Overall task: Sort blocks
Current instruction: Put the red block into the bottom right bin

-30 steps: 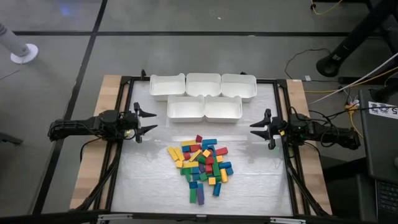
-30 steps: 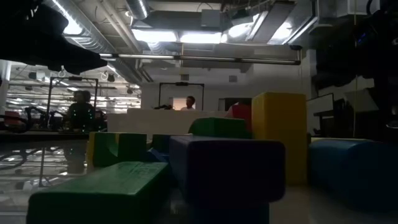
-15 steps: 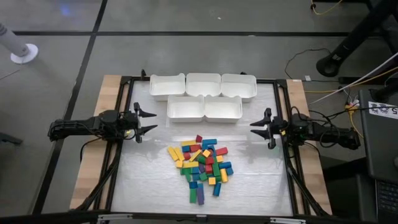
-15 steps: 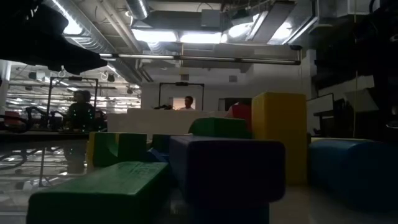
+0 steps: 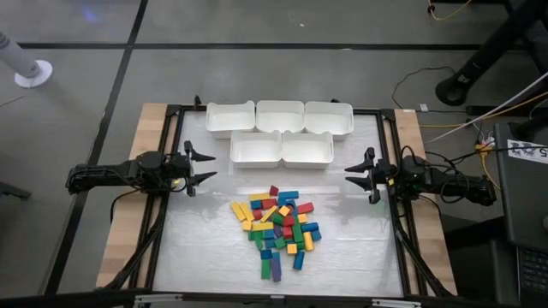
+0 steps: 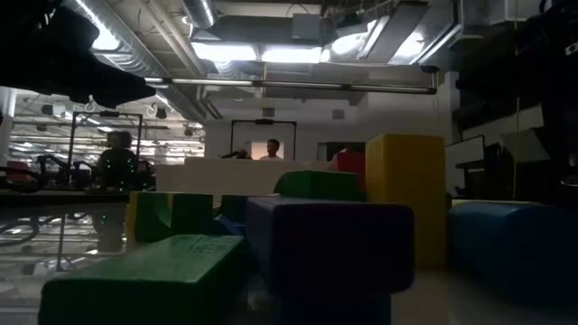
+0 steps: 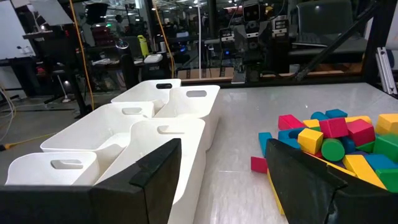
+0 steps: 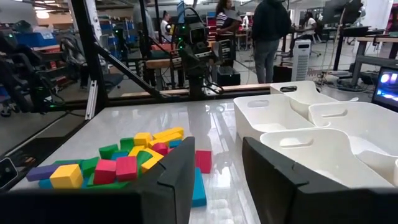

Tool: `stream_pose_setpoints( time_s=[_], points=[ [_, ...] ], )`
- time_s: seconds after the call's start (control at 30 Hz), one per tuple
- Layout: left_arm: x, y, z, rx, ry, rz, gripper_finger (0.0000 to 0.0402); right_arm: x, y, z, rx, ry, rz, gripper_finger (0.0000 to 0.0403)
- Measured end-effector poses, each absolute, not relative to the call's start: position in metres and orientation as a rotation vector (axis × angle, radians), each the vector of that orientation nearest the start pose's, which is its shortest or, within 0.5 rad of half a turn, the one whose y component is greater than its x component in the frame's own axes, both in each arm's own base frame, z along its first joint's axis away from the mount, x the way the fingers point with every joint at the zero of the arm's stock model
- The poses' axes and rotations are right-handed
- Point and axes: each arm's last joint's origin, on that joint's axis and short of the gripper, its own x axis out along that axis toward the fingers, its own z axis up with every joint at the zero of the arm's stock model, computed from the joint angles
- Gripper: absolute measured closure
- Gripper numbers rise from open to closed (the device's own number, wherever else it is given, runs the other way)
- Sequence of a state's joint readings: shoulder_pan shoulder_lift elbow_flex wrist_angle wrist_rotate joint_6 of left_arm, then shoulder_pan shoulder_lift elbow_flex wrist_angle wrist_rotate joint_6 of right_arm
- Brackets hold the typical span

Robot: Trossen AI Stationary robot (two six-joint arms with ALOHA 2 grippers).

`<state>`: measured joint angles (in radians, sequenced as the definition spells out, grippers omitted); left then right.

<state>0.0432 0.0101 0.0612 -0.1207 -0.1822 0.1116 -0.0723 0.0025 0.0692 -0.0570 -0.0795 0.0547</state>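
The blocks (image 5: 276,227) lie heaped at the table's (image 5: 205,248) centre, toward 6 o'clock of the five bins (image 5: 281,133). The left gripper (image 5: 202,167) hovers at 9 o'clock of the heap, jaws wide, empty. The right gripper (image 5: 360,175) hovers at 3 o'clock, jaws narrower, empty.

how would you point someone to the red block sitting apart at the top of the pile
Start at the five white bins at the table's far side, then drop to the pile of blocks below them. The lone red block pokes out at the pile's bin-side edge, nearest the bins.
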Motion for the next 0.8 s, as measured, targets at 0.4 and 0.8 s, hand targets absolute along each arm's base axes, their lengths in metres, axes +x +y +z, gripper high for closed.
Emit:
stream_pose_setpoints(
  time_s=[0.4,0.8],
  points=[
    [0.093,0.009,0.172,0.116,0.083,0.221,0.0178,0.1,-0.006,0.197,0.089,-0.142,-0.007,0.0267],
    [0.093,0.009,0.172,0.116,0.082,0.221,0.0178,0.129,-0.008,0.193,0.097,-0.025,-0.037,0.0267]
  ],
)
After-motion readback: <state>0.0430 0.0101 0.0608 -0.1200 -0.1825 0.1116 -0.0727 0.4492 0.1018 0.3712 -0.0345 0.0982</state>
